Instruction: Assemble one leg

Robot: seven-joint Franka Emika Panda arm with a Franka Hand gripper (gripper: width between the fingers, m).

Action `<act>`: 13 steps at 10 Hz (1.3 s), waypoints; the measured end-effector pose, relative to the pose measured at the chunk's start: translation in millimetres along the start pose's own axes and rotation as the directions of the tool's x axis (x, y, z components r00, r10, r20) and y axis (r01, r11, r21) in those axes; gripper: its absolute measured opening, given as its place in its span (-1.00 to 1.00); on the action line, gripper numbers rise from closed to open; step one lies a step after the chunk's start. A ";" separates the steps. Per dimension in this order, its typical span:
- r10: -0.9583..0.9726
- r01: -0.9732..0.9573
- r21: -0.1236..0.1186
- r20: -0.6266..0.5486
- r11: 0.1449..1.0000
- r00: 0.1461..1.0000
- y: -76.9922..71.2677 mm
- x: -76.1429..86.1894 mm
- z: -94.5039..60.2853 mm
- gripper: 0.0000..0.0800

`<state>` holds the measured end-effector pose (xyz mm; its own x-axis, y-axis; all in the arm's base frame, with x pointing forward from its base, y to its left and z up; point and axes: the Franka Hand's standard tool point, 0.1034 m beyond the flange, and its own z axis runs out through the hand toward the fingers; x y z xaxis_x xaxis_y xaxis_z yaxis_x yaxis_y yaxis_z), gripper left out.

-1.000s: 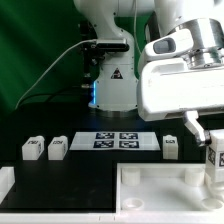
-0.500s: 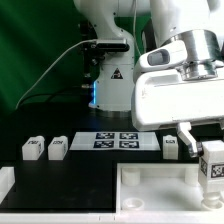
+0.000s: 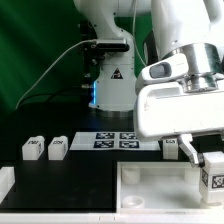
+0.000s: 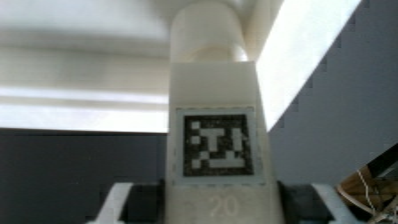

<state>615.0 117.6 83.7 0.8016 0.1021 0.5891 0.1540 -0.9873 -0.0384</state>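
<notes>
Leg: a small stubby white plastic leg (image 3: 213,176) with a black-and-white square tag, held upright over the panel's near corner on the exterior view's right.
End effector: the end effector (image 3: 212,160) is clenched on the leg. In the wrist view the end effector (image 4: 217,206) has one finger on each side of the leg (image 4: 217,130).
Panel: a large white square rimmed plastic panel (image 3: 160,192) lies flat on the black surface (image 3: 90,165).
Just changed: over the last second the leg has sunk steadily towards the panel, staying over the same corner, and the arm has come down with it.
Meaning: this looks like the lowering that brings the leg to a corner hole. Seating and fixing it appear to be still ahead.
Spare legs: two matching white blocks (image 3: 32,149) (image 3: 57,148) sit well off the panel towards the exterior view's left. A third (image 3: 170,148) sits just behind the panel's far edge.
Marker board: the thin white tagged marker board (image 3: 118,140) lies behind the panel.
Hidden: the corner hole under the leg is not visible. Whether the leg touches the panel cannot be told. The picture's edge cuts off the panel's corner. The wrist view is blurred.
</notes>
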 end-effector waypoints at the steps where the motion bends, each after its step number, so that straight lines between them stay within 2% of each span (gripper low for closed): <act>1: 0.016 -0.016 -0.010 -0.021 1.000 1.000 -1.1 -1.0 0.2 -0.27; 3: 0.076 -0.077 -0.049 -0.018 0.996 0.997 -2.1 -1.6 0.1 -0.27; 4: 0.067 -0.067 -0.054 0.000 0.996 0.998 -1.5 -0.6 -0.1 -0.27; 5: 0.070 -0.068 -0.051 0.025 0.996 0.997 -1.2 -4.8 1.5 0.02; 6: 0.070 -0.069 -0.051 0.027 0.996 0.997 -1.1 -5.4 1.7 0.02; 7: 0.070 -0.069 -0.051 0.029 0.996 0.997 -1.1 -6.0 2.0 0.36; 8: 0.070 -0.069 -0.051 0.029 0.996 0.997 -1.0 -6.1 2.0 0.57; 13: 0.070 -0.069 -0.051 0.030 0.996 0.997 -0.9 -6.4 2.1 0.62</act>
<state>611.0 118.1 78.2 0.8274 0.0358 0.5605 0.0686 -0.9969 -0.0375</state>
